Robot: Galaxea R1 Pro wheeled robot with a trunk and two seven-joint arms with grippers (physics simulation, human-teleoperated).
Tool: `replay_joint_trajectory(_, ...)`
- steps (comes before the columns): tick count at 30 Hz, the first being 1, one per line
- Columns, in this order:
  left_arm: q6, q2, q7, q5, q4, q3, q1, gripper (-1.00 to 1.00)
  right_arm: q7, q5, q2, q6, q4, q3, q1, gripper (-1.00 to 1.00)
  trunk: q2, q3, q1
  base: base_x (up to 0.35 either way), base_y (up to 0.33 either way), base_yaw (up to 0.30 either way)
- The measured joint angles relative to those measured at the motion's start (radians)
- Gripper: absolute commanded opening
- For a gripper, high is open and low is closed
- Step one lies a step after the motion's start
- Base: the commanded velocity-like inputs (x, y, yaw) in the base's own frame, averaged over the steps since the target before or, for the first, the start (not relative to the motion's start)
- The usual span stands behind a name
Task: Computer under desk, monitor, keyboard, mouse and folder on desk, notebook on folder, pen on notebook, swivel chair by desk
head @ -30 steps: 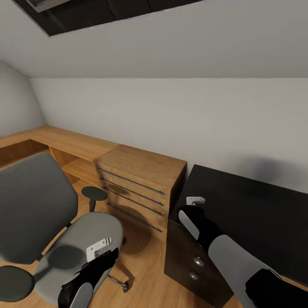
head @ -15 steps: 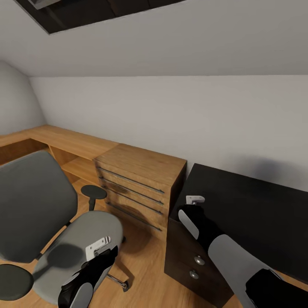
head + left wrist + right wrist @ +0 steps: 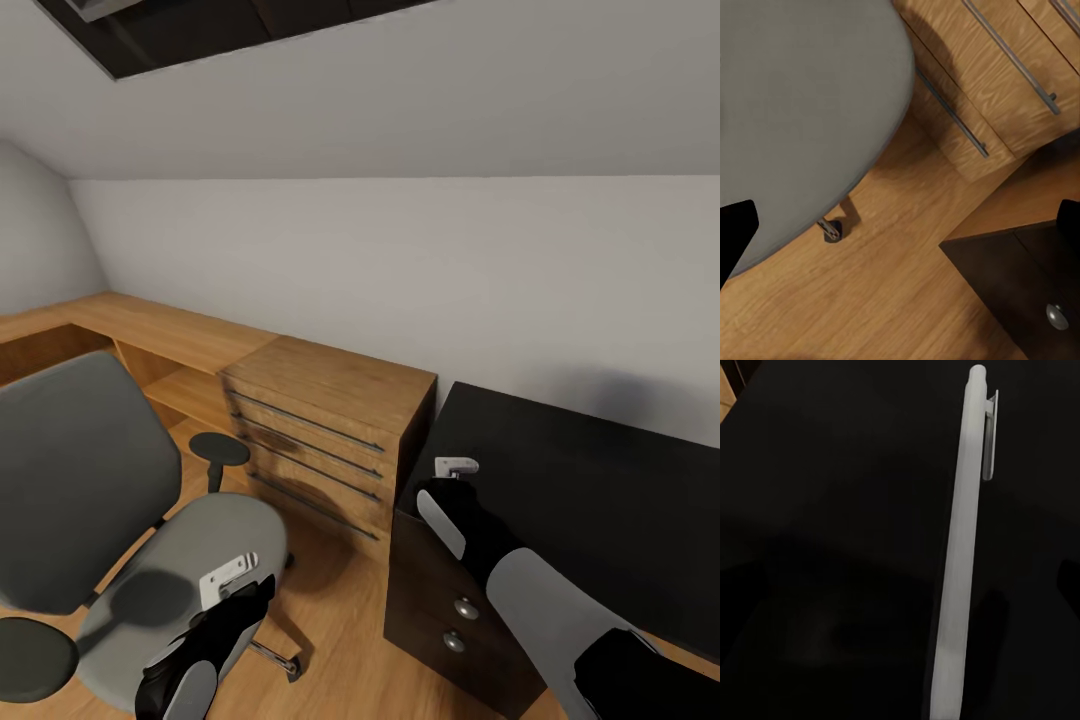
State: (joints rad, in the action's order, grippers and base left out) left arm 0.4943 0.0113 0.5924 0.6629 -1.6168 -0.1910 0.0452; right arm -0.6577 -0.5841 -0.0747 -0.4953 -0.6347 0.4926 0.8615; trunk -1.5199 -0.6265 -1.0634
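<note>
Left hand (image 3: pixel 235 578) is hovering over the swivel chair (image 3: pixel 195 560), grip unreadable. Right hand (image 3: pixel 455 467) is poised above the table (image 3: pixel 600 490), pen (image 3: pixel 964 547) lying there, apparently ungripped; descend squarely, close mid-shaft.

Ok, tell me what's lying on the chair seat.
The visible grey seat is bare: no folder shows there. Its near part is covered by the left gripper and arm, so that patch can't be checked.
</note>
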Motion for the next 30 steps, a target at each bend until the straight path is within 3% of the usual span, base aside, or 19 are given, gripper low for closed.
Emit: replay_joint_trajectory(30, 0.000, 0.000, 0.000, 0.000, 0.000, 0.001, 0.000, 1.00, 0.009, -0.009, 0.016, 0.004, -0.004, -0.005, 0.000, 1.00, 0.000, 0.000, 0.000, 0.000, 0.000, 0.000)
